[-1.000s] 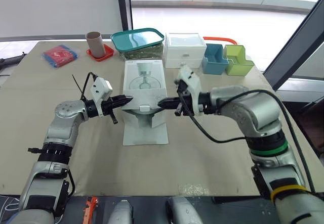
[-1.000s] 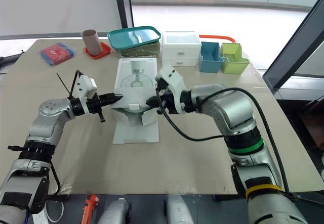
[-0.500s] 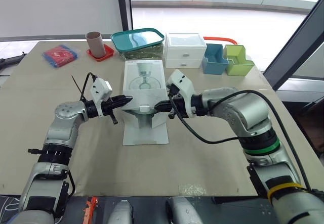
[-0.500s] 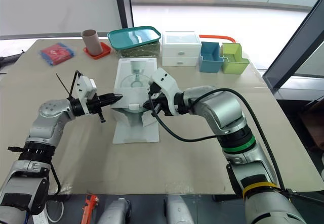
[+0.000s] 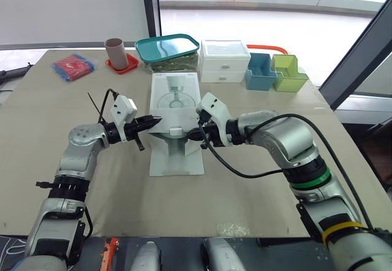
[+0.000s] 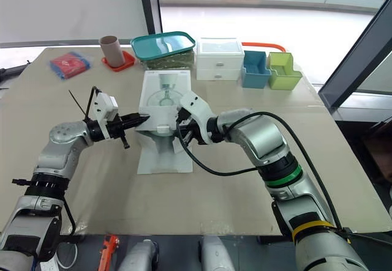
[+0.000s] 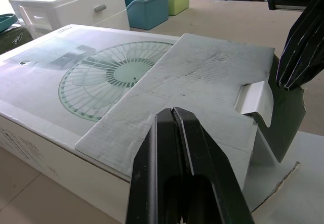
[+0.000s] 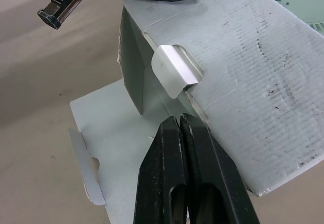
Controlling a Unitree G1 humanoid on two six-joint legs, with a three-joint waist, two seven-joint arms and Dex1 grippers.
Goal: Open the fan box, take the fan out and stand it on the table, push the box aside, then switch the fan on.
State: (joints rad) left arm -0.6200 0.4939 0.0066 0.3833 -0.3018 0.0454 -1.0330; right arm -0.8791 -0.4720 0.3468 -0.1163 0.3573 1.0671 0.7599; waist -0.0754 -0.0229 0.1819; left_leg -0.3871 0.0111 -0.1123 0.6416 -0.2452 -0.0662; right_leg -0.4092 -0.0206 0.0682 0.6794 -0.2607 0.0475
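Observation:
The white fan box (image 5: 174, 96) lies flat in the middle of the table, a fan drawn on its top. Its near end is open, and the long end flap (image 5: 176, 159) lies spread on the table in front of it. The box's inside looks dark. A small tuck tab (image 8: 174, 70) curls up at the opening's upper edge. My left gripper (image 5: 154, 122) is shut, its tip at the box's near left corner. Shut as well, my right gripper (image 5: 195, 136) points at the right side of the opening, just above the spread flap.
Along the back of the table stand a red packet (image 5: 72, 66), a brown cup on a red coaster (image 5: 116, 53), a teal-lidded container (image 5: 166, 49), a white drawer unit (image 5: 223, 60), and blue (image 5: 260, 72) and green (image 5: 288, 72) bins.
My right gripper has moved left and slightly down, from beside the box to the right side of its open end. The left gripper and the box have stayed put.

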